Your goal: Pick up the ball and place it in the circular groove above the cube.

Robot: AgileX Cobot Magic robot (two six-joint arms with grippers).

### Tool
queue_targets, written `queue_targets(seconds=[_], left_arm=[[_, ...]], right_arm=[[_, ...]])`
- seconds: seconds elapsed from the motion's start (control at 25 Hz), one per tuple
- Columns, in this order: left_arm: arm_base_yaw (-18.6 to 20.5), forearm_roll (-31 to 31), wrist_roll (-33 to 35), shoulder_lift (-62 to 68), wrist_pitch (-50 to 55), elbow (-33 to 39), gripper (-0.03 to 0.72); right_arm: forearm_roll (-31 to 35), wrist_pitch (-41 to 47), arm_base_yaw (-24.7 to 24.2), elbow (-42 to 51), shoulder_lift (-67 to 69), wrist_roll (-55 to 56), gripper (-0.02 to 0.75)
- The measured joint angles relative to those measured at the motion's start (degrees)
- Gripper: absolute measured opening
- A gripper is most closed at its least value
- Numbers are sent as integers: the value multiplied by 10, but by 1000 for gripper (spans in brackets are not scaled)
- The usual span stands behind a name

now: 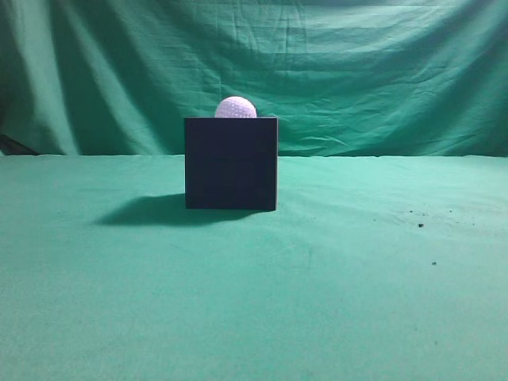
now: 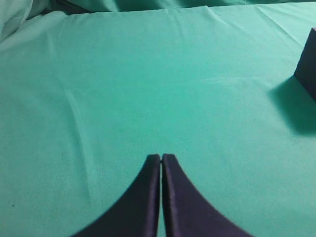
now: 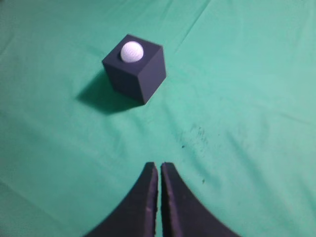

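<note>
The left gripper [image 2: 161, 157] hung above the green-covered desk [image 2: 148, 74] with its two dark fingers pressed together, nothing between them; in its wrist view only a corner of the cube [image 2: 308, 66] showed, at about three o'clock near the frame's edge, well apart from the fingertips, with the cube's shadow lying on the cloth beside it. The right gripper [image 3: 159, 165] was likewise drawn narrow, its fingers all but touching and holding nothing, and it stood well clear of the cube [image 3: 136, 66], which lay toward eleven o'clock from its tips. The ball [image 3: 132, 52] sat on the cube's top face, near the middle of that face, white and dimpled. A scatter of small dark specks [image 3: 195, 136] marked the cloth between the right gripper and the cube. In the exterior view the cube [image 1: 231, 163] stood squarely on the desk [image 1: 254, 302], and the ball [image 1: 236, 108] rested at twelve o'clock on it, partly sunk below the top edge, before a draped green backdrop [image 1: 381, 71].
</note>
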Motion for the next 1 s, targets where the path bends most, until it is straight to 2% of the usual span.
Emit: queue_targets(seconds=[0.28,0.36,0.56,0.76,0.88,1.0], left_arm=[[0,0,0,0,0,0,0],[0,0,0,0,0,0,0],[0,0,0,0,0,0,0],[0,0,0,0,0,0,0],[0,0,0,0,0,0,0],[0,0,0,0,0,0,0]], right_arm=[[-42,-83,-8,77,-91,-1,0],[-44,-127,-33,115,-128,-1,0],[-44,-233,-136,229,-227,-2,0],[-32,-290,-233,331,-298,-2,0],[-27,-313,-268,380,-304,-2,0],[-26,-337,-283,417,-304,-2,0]])
